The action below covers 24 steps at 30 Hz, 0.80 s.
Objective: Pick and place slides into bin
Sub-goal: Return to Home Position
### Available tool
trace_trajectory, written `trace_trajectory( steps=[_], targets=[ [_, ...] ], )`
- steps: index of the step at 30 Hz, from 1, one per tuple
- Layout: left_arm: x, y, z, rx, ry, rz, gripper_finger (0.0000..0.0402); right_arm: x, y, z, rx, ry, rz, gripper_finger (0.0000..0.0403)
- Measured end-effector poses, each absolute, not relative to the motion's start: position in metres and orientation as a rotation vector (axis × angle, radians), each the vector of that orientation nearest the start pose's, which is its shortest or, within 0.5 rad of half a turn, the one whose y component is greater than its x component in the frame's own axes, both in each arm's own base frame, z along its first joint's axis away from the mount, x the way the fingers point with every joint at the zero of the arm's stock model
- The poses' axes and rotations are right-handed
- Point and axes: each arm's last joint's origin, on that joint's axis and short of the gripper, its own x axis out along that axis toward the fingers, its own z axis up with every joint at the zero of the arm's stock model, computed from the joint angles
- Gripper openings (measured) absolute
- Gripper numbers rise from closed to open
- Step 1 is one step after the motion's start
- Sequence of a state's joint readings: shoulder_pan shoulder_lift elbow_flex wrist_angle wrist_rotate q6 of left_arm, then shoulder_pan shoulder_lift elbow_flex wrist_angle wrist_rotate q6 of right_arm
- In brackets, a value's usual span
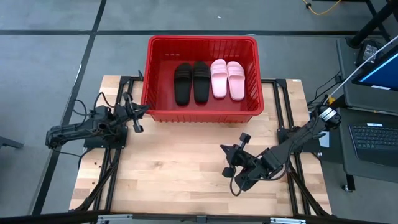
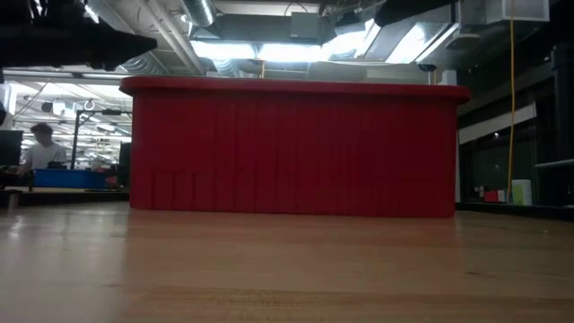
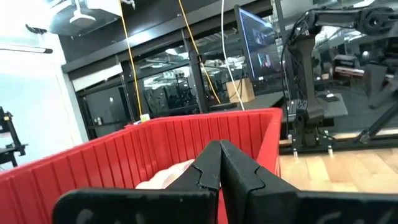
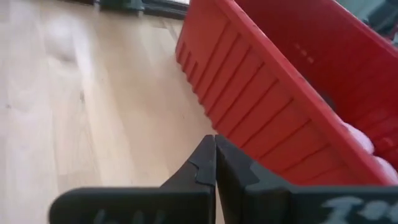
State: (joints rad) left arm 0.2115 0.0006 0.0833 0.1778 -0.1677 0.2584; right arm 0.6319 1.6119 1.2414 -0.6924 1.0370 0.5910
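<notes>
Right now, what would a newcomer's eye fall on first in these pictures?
The red bin at the table's far edge stands out, holding two black slides and two pink slides side by side. The left gripper, shut, is by the bin's left front corner; the right gripper, shut, is over the table nearer the front.

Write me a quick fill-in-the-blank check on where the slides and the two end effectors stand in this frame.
1. The red bin holds ____ slides, side by side.
2. In the high view, the black slides lie to the ____ of the pink slides.
3. The left end effector and the right end effector hold nothing, and both are ____ (open or shut).

Missing words: four; left; shut
</notes>
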Motion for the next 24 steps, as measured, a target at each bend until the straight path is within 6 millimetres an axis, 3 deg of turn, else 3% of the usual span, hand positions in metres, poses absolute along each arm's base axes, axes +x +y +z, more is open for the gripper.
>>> trace_trajectory(
  steps=[10, 18, 24],
  targets=[
    [0.090, 0.024, 0.194, 0.260, -0.246, 0.402, 0.0002, 0.276, 0.173, 0.260, -0.239, 0.533, -0.514, 0.0006],
    [0.090, 0.024, 0.193, 0.246, -0.250, 0.396, 0.0003, 0.270, 0.180, 0.261, -0.268, 0.520, -0.499, 0.0006],
    [0.090, 0.024, 0.193, 0.226, -0.255, 0.394, 0.0001, 0.252, 0.175, 0.279, -0.289, 0.536, -0.458, 0.0006]
  ],
)
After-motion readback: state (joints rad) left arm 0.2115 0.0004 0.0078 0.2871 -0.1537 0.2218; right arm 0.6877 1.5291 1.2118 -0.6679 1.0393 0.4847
